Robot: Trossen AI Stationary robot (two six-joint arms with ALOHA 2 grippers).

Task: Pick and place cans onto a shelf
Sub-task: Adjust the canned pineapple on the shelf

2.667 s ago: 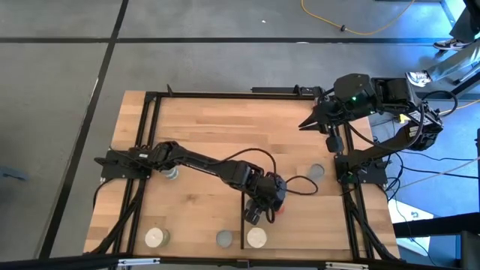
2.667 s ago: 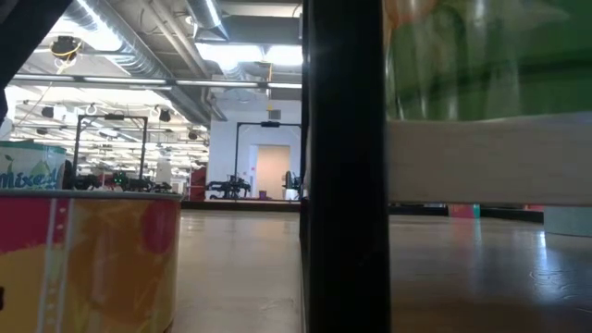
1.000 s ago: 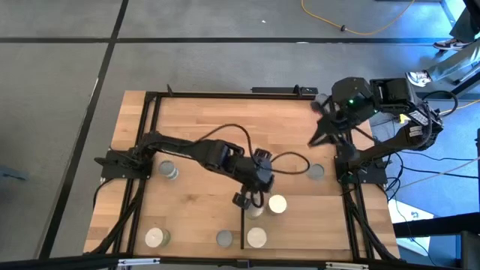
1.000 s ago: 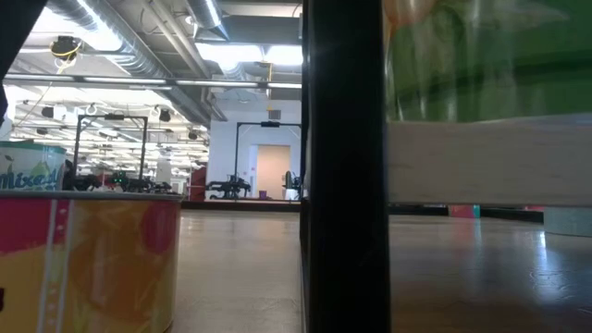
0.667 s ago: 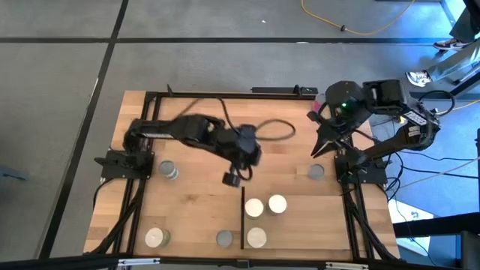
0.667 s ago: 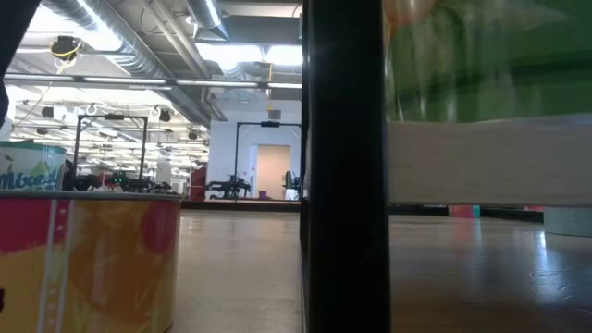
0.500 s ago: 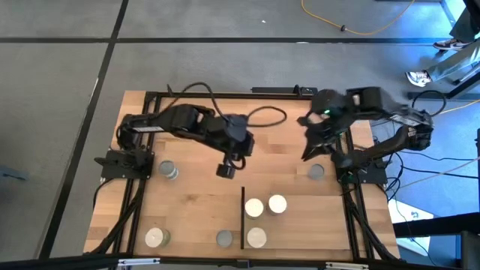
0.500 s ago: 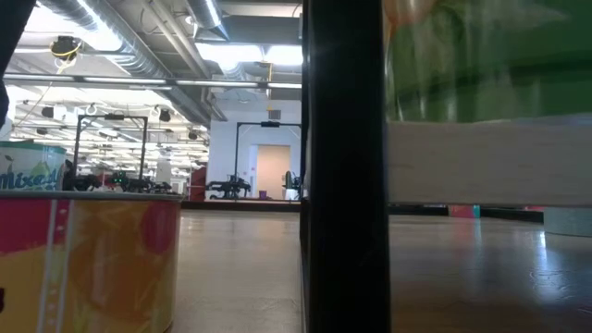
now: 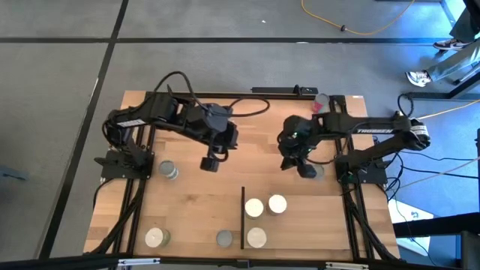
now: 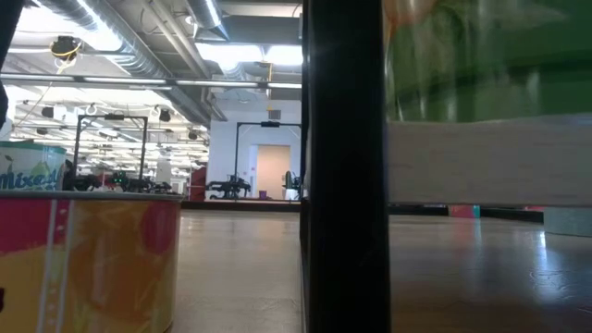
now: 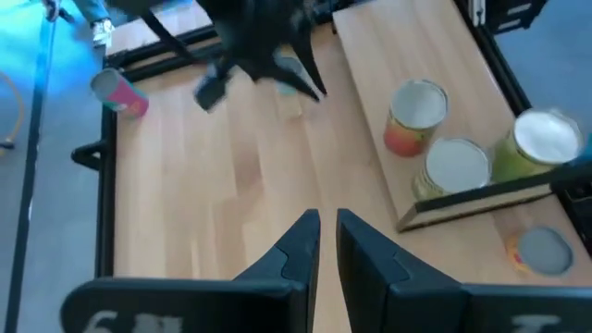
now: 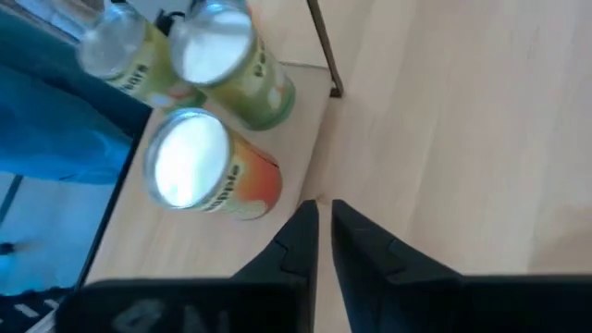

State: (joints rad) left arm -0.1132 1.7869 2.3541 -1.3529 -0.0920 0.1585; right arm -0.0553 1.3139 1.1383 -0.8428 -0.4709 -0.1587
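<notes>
My left gripper hangs over the bare centre-left of the table, fingers nearly together, a thin gap between them, holding nothing. My right gripper sits right of centre, just beside a grey-topped can; its fingers are likewise pinched close and empty. Two cream-topped cans stand close together on the shelf at lower centre, a third below them. More cans rest at left and bottom left.
</notes>
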